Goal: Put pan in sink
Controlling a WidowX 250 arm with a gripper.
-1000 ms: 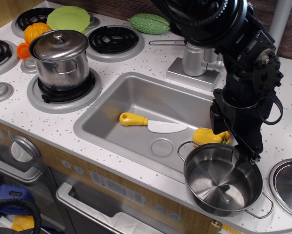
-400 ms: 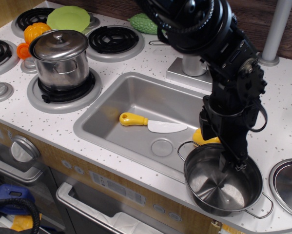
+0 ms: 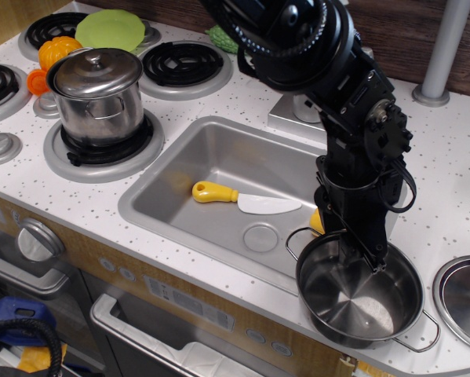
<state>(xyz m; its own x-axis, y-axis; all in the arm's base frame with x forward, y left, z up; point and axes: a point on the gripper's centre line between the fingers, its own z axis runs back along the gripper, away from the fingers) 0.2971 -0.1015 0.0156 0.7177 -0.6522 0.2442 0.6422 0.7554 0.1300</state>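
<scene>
Pan (image 3: 358, 294) sitting on the speckled white counter (image 3: 242, 94) at the front right corner, just right of the sink (image 3: 219, 169), with one wire loop handle overlapping the sink's right rim. Gripper (image 3: 366, 259) reaching down inside the pan's bowl, near its back-left wall, directly above the pan's shiny floor; contact with the metal not discernible. Fingertips merging with the dark arm body, so spread or clenched state impossible to tell. Lying in the sink: a yellow-handled toy knife (image 3: 242, 198) beside the round drain circle, well apart from the pan. Peeking out behind the arm, at the sink's right edge: a yellow object (image 3: 317, 221), mostly hidden.

Compared with one second earlier: arm having swung leftward and downward, gripper shifting from the pan's back rim to inside the bowl; faucet base (image 3: 297, 114) now partly covered by the arm; pan, knife and lidded steel pot (image 3: 98, 93) on the front burner remaining in place.

Also showing: green plate (image 3: 111, 29) and orange toy vegetable (image 3: 56, 51) at the rear left burners. No readable writing or brand marks showing.
</scene>
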